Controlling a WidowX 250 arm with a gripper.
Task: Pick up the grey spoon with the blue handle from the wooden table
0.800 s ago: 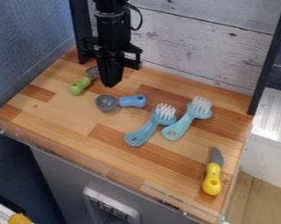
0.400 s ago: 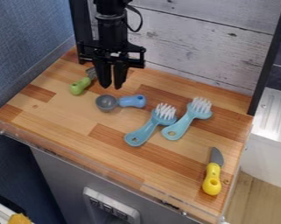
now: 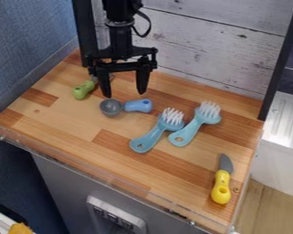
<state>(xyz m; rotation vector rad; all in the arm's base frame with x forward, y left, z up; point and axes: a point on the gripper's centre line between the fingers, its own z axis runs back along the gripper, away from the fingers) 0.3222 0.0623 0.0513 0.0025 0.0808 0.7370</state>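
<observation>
The gripper [image 3: 124, 93] stands open over the upper left of the wooden counter, its two fingers spread wide with nothing between them. Just below the fingertips is a scoop [image 3: 137, 105] with a grey bowl and a blue handle. Behind the left finger lies a green-handled utensil [image 3: 83, 90], its head largely hidden. Two light-blue brushes with white bristles, a nearer brush [image 3: 149, 138] and a farther brush [image 3: 190, 129], lie side by side right of the scoop. A yellow-handled knife [image 3: 221, 186] rests near the right edge.
The wooden counter [image 3: 75, 119] has a clear raised lip along its front edge. A whitewashed plank wall [image 3: 203, 50] stands behind, between two dark posts, and a blue wall [image 3: 26, 41] is at the left. A white sink or tray [image 3: 285, 137] is at the right.
The gripper's fingers were together at first and have spread apart to a wide opening. The gripper has turned and shifted slightly right. The utensils lie where they were.
</observation>
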